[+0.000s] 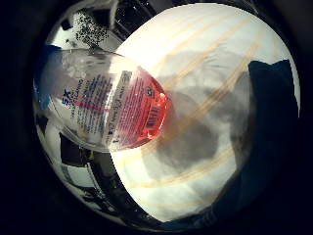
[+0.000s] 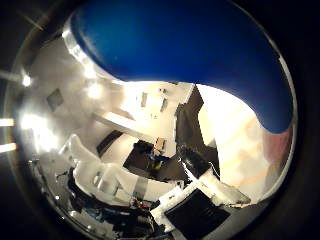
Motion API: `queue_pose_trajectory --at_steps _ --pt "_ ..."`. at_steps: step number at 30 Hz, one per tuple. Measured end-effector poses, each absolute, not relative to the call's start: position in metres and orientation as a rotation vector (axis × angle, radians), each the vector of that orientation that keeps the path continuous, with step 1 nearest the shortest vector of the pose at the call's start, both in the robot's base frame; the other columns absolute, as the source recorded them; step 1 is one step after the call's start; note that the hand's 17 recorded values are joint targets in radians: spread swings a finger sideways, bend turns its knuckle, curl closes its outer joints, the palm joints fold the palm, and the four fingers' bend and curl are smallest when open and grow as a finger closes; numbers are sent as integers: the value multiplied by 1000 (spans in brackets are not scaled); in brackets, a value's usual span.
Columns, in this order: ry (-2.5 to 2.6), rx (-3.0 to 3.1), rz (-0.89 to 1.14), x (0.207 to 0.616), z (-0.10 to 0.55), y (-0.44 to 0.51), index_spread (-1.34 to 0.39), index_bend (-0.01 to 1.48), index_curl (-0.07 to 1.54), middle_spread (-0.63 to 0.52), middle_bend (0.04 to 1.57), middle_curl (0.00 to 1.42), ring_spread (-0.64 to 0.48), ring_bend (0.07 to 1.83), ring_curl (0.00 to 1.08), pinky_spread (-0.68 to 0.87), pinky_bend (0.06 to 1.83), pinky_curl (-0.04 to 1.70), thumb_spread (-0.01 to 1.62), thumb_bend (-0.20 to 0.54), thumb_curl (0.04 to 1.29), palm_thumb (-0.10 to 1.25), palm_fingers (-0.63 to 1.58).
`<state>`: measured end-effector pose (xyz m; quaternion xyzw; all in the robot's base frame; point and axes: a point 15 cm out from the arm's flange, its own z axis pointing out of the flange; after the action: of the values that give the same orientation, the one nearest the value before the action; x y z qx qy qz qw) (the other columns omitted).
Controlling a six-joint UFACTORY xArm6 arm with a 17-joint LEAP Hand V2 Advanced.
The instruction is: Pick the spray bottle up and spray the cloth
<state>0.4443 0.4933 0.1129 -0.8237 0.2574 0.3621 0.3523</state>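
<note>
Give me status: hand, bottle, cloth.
Hand on the spray bottle; grip itself not visible. Bottle close to the palm, held over the white striped table top. Nothing between bottle and table top.

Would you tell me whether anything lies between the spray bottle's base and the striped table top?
Nothing: in the little finger side palm view, the spray bottle hangs over the striped table top, with only shadow on the table top beneath its base.
</note>
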Motion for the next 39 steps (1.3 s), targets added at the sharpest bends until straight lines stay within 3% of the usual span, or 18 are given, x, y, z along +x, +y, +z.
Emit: queue_pose_trajectory --at_steps 4,13,25,39 --pt "669 -2131 930 448 114 489 -315 162 377 11 447 324 95 668 260 369 527 593 1000 -27 418 662 26" --pt "695 -2143 905 462 123 474 -304 148 298 12 370 327 113 586 241 436 526 471 1003 -26 376 666 87" --pt "687 -2155 834 475 160 451 -300 150 266 12 349 343 115 540 240 428 531 380 1015 -25 367 678 123" --pt "761 -2172 733 470 212 360 -301 149 260 12 357 350 116 518 243 417 530 322 1033 -24 365 672 154"
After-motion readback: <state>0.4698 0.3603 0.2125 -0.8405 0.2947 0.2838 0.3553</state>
